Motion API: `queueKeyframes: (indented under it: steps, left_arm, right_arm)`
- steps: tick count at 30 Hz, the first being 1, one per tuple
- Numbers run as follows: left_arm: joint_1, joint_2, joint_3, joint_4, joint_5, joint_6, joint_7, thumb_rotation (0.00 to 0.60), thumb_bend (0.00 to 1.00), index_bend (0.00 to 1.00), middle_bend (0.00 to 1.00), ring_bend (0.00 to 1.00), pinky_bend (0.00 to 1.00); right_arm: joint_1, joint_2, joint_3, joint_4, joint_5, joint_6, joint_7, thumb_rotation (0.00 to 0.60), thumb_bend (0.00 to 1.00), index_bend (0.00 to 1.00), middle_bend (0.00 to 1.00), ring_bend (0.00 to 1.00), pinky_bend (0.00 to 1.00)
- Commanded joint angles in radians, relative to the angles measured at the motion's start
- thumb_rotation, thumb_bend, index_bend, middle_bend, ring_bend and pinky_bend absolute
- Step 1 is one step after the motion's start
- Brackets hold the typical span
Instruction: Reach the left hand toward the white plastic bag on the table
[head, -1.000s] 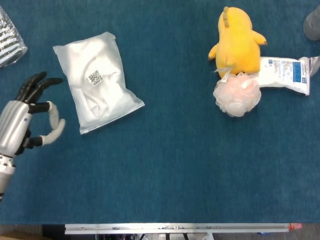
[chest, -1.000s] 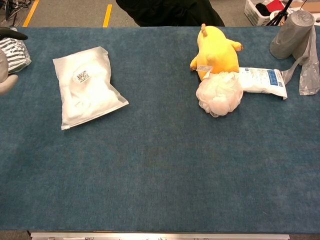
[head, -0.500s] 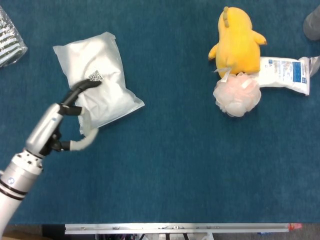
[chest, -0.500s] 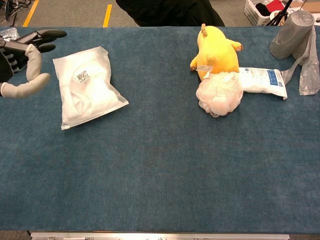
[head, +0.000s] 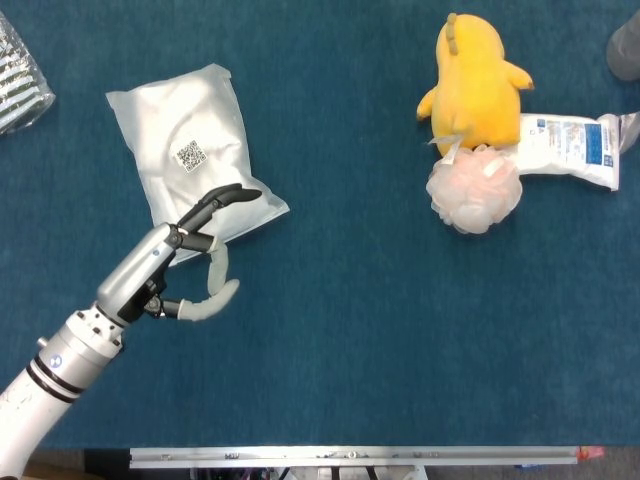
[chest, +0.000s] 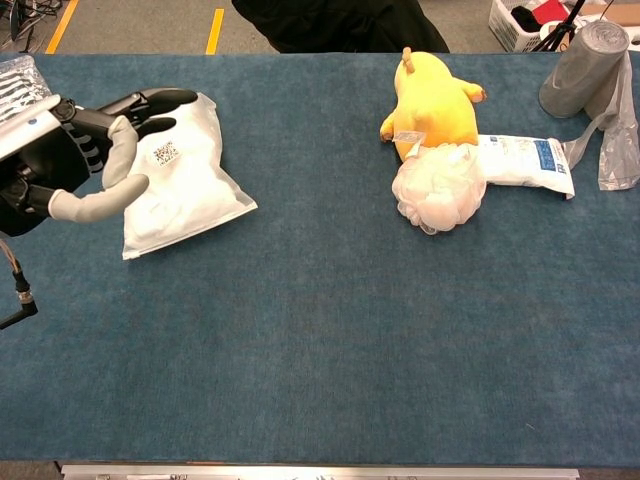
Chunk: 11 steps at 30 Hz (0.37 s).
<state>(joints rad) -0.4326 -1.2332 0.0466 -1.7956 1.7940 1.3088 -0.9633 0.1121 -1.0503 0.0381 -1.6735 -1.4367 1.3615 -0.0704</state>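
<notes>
The white plastic bag (head: 190, 160) (chest: 185, 185) lies flat on the blue table at the left, with a small code label on top. My left hand (head: 185, 255) (chest: 90, 150) hovers over the bag's near right corner, fingers spread apart and holding nothing. Its dark fingers (head: 228, 198) point toward the bag's right edge and the pale thumb (head: 212, 290) curls below it. In the chest view the hand covers part of the bag's left side. My right hand shows in neither view.
A yellow plush toy (head: 475, 80) stands at the back right, a pink mesh sponge (head: 475, 190) in front of it and a white-blue packet (head: 570, 150) beside it. A grey roll (chest: 585, 70) sits at the far right, a striped clear pack (head: 20, 80) at the far left.
My left hand has swung from the table's left edge toward the right and nearer the bag, now over its near right corner. The bag has not moved.
</notes>
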Motion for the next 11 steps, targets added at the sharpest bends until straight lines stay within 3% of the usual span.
queueKeyframes:
  steps: [1,11]
  left_arm:
    - [0.001,-0.015,-0.005,0.013,0.000,0.027,0.000,0.600,0.45,0.74,0.11,0.00,0.00]
    - [0.017,-0.115,-0.026,0.163,0.060,0.149,0.152,0.600,0.45,0.74,0.11,0.00,0.00]
  right_arm:
    - [0.000,0.001,0.000,0.000,0.000,0.000,0.000,0.600,0.15,0.10,0.12,0.01,0.02]
    - [-0.004,0.007,-0.001,-0.005,0.003,0.002,-0.001,0.600,0.16,0.10,0.12,0.01,0.02]
